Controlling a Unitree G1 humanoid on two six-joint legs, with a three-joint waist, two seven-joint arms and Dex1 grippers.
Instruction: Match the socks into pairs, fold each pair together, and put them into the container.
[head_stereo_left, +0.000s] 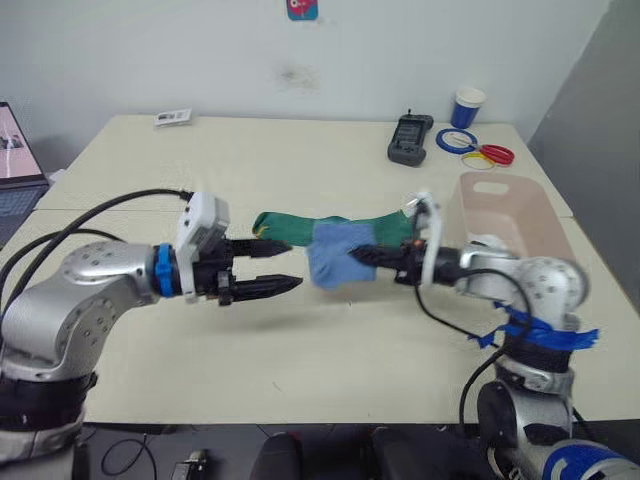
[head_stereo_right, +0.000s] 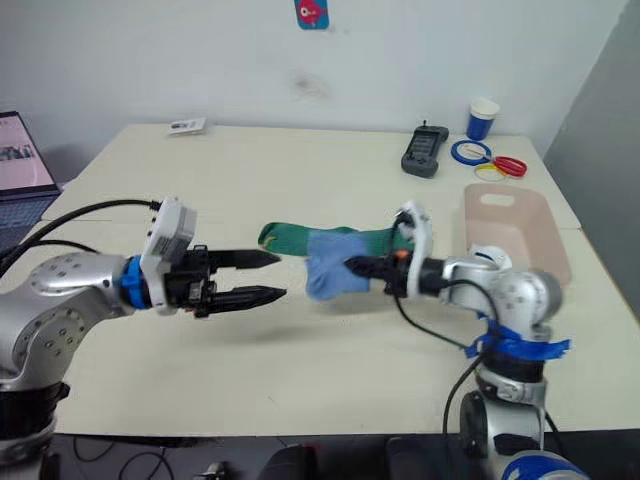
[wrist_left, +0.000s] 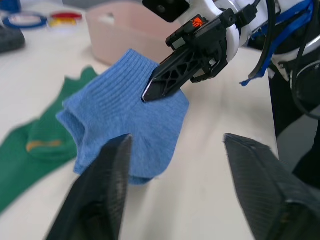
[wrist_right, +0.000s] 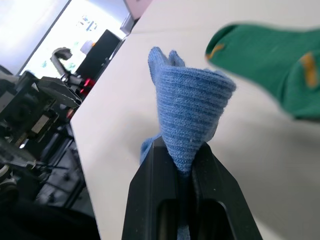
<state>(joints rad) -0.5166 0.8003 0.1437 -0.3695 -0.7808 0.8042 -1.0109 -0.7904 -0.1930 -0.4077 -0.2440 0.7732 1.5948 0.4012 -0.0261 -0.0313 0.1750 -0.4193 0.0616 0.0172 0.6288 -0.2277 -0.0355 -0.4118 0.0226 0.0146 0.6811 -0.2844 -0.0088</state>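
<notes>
My right gripper (wrist_right: 182, 165) pinches the blue socks (head_stereo_left: 335, 255) over the table (head_stereo_left: 330, 370), apparently lifted, though I can't be sure. My left gripper (head_stereo_left: 275, 265) is spread wide, just beside them. The green socks (head_stereo_left: 300, 228) lie behind; the container (head_stereo_left: 520, 215) sits at my right.

Folded light blue socks (head_stereo_left: 335, 255) hang pinched in the right hand (head_stereo_left: 362, 255), above dark green socks (head_stereo_left: 300, 229) lying flat beside the pink-beige container (head_stereo_left: 520, 215).
</notes>
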